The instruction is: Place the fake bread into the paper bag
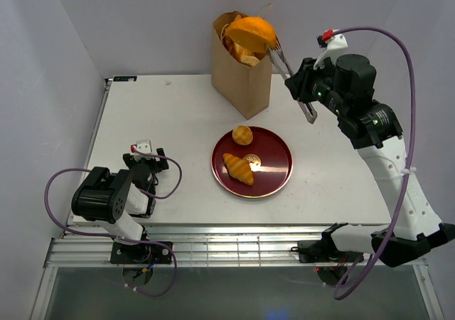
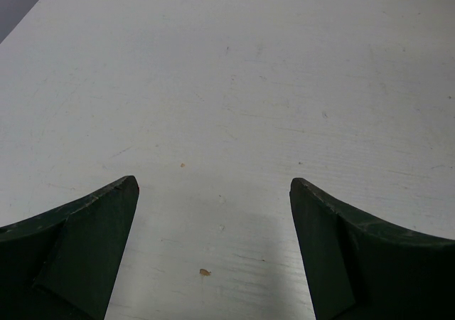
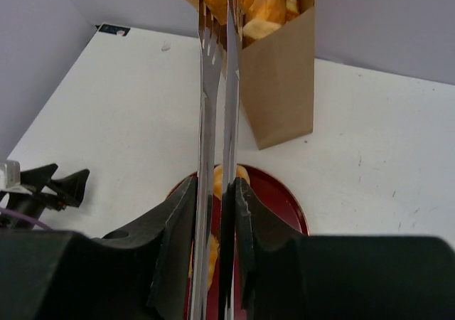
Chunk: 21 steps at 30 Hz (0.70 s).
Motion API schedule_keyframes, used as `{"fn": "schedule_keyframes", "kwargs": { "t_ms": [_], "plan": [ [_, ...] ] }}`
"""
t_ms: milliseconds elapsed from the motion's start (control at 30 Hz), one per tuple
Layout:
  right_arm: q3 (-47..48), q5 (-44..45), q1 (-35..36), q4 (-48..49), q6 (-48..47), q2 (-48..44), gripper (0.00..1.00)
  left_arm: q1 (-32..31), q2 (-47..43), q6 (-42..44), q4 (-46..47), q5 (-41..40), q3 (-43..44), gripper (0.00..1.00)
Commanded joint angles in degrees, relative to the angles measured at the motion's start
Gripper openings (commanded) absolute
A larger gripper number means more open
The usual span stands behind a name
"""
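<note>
Clamping tongs (image 1: pixel 288 71) in the right jaws, pinching an orange bun (image 1: pixel 250 30) above the paper bag (image 1: pixel 245 85), twelve o'clock from the plate (image 1: pixel 274 172); holding left jaws apart over the surface (image 1: pixel 156 121).

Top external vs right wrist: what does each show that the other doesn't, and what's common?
Only top external: left arm and right arm whole, the full red plate, and the whole round orange bread pinched in the tongs over the paper bag.
Only right wrist: a close-up of the right gripper, its fingers pressed on the tongs' two arms.
Both: paper bag, tongs, red plate, the small bun and the left gripper.
</note>
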Motion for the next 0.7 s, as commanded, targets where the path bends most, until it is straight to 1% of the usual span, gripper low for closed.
{"fn": "schedule_keyframes", "kwargs": {
  "t_ms": [0, 33, 233, 533, 567, 633, 667],
  "plan": [
    [6.44, 3.54, 0.08, 7.97, 1.38, 4.37, 0.08, 0.30, -0.99, -0.72, 5.58, 0.75, 0.55, 0.98],
    [7.14, 4.06, 0.08, 8.24, 1.56, 6.47, 0.08, 0.30, -1.08, -0.81, 5.58, 0.75, 0.46, 0.98],
    [9.52, 8.11, -0.09, 13.33, 2.88, 11.84, 0.08, 0.30, -1.08, -0.72, 5.66, 0.75, 0.55, 0.98],
    [11.72, 7.32, -0.70, 15.01, 3.76, 18.08, 0.09, 0.21, -0.99, -0.72, 5.66, 0.75, 0.55, 0.98],
    [11.81, 6.89, -0.71, 14.92, 3.76, 18.44, 0.15, 0.30, -0.99, -0.72, 5.66, 0.75, 0.55, 0.98],
    [11.55, 6.27, -0.71, 14.92, 3.85, 18.97, 0.24, 0.21, -0.99, -0.72, 5.66, 0.75, 0.46, 0.98],
    [11.11, 5.66, -0.71, 14.92, 3.93, 19.06, 0.32, 0.21, -0.99, -0.72, 5.66, 0.75, 0.55, 0.98]
  ]
}}
